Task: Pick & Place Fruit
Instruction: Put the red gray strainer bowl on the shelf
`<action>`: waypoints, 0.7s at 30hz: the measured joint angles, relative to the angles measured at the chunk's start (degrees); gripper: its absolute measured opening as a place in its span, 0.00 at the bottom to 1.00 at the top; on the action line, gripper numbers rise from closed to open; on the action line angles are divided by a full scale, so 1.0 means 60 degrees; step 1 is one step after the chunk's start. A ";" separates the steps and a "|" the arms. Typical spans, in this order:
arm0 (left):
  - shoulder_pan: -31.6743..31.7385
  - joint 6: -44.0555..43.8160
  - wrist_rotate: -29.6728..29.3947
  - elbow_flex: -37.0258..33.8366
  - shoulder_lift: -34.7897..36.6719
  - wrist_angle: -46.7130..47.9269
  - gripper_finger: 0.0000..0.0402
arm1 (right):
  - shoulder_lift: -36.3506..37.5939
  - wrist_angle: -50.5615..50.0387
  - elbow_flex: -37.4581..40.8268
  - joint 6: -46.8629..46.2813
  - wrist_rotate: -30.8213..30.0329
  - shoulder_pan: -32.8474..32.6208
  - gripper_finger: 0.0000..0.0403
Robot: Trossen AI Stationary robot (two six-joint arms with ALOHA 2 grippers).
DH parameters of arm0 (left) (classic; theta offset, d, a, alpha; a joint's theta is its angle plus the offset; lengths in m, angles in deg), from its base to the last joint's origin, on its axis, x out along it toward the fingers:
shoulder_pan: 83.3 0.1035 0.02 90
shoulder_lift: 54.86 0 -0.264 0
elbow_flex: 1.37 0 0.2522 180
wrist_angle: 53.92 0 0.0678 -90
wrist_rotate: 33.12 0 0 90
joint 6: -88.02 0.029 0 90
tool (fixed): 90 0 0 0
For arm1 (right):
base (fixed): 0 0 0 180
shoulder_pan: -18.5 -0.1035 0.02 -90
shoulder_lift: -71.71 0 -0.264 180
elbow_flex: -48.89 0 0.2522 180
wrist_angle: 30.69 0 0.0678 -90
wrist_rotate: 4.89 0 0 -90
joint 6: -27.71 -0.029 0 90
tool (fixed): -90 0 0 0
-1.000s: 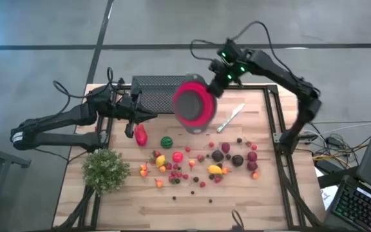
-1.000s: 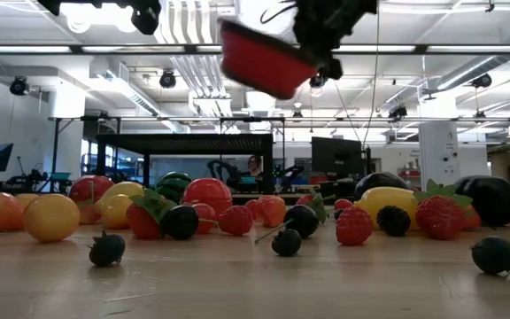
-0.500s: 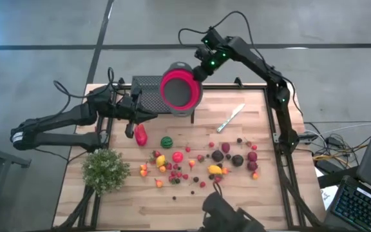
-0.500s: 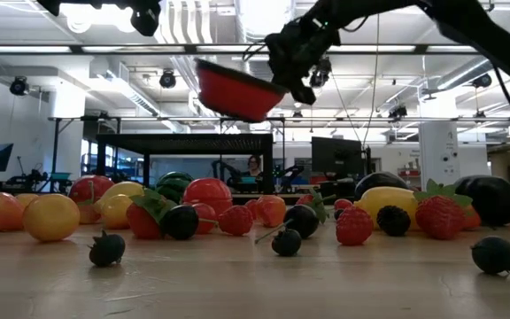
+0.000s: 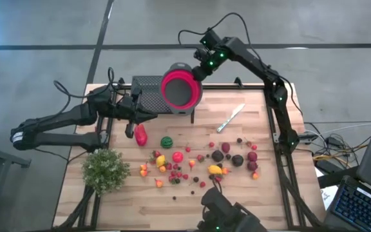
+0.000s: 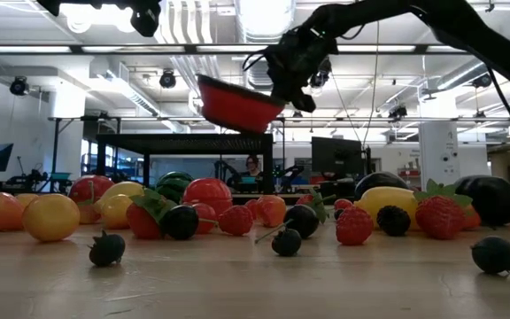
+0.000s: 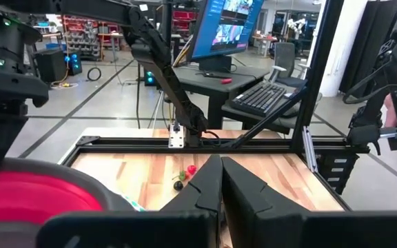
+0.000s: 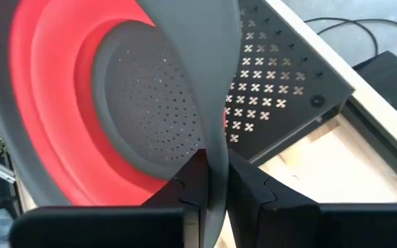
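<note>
We see the right gripper (image 5: 196, 75) pinching the grey rim of a red, perforated colander bowl (image 5: 181, 90), holding it in the air above the dark perforated metal tray (image 5: 148, 93) at the table's far edge. The scattered small toy fruits (image 5: 201, 163) in red, yellow, orange and maroon lie on the wooden table (image 5: 250, 200), well apart from the bowl, which seems empty. The left gripper (image 5: 152, 114) waits with fingers together near the larger red piece (image 5: 140, 135).

Red colander (image 5: 181, 89) above dark perforated tray (image 5: 148, 92); knife (image 5: 230, 118), bushy plant (image 5: 105, 169) on table (image 5: 250, 200).
</note>
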 joint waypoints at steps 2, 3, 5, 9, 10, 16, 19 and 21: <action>0.0000 -0.0074 -0.0001 0.0000 0.0000 0.0002 0.03 | 0.0000 0.0011 0.0000 0.0028 -0.0036 0.0004 0.10; 0.0000 -0.0098 0.0002 0.0000 0.0000 0.0002 0.03 | 0.0000 0.0026 0.0000 0.0054 -0.0040 0.0003 0.11; 0.0000 -0.0104 0.0002 0.0000 0.0000 -0.0001 0.03 | 0.0000 0.0043 0.0000 0.0141 -0.0043 -0.0003 0.10; 0.0000 -0.0111 0.0001 0.0000 0.0000 0.0001 0.03 | 0.0000 0.0072 0.0001 0.0205 -0.0043 -0.0007 0.10; 0.0002 -0.0111 0.0002 0.0000 0.0000 0.0002 0.03 | 0.0000 0.0112 0.0004 0.0245 -0.0043 -0.0007 0.10; 0.0000 -0.0122 0.0002 0.0000 0.0000 0.0002 0.03 | -0.0013 0.0685 0.0004 0.0414 -0.0033 -0.0004 0.16; 0.0000 -0.0126 0.0002 0.0000 0.0000 0.0002 0.03 | -0.0133 0.0929 0.0004 0.0322 -0.0025 -0.0002 0.21; 0.0001 -0.0130 0.0002 0.0000 0.0000 0.0002 0.03 | -0.0251 0.0977 0.0007 0.0289 -0.0028 0.0000 0.25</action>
